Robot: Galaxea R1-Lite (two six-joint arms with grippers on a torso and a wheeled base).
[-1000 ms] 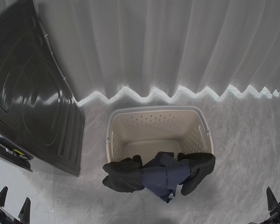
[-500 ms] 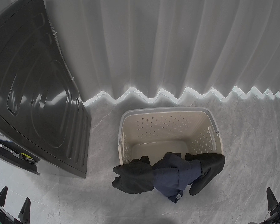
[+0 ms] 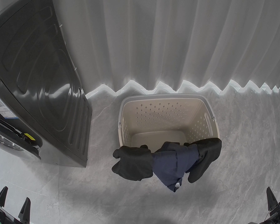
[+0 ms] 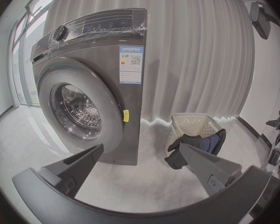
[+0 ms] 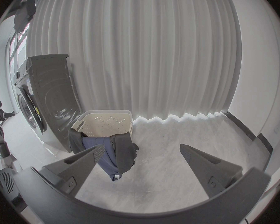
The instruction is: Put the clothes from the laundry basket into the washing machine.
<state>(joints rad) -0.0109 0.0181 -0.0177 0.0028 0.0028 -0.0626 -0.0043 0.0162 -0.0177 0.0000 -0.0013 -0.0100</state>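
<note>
A beige laundry basket (image 3: 165, 96) stands on the grey floor before the curtain. Over its near rim hang a navy garment (image 3: 172, 165) and black clothes (image 3: 133, 162) on either side of it. To the basket's left stands the dark grey washing machine (image 3: 37, 78), whose round glass door (image 4: 76, 109) stands ajar. My left gripper (image 3: 15, 196) is open and empty at the lower left, well short of the machine. My right gripper (image 3: 277, 185) is open and empty at the lower right, away from the basket (image 5: 105, 122) and the clothes (image 5: 115, 153).
A white curtain (image 3: 177, 31) covers the wall behind the basket. Bare floor (image 3: 245, 134) stretches to the right of the basket and between it and my grippers. A narrow strip of floor separates the machine from the basket.
The whole head view has shifted, so the camera moved: machine and basket now sit more to the right and higher. Clothes, basket and both grippers keep their arrangement.
</note>
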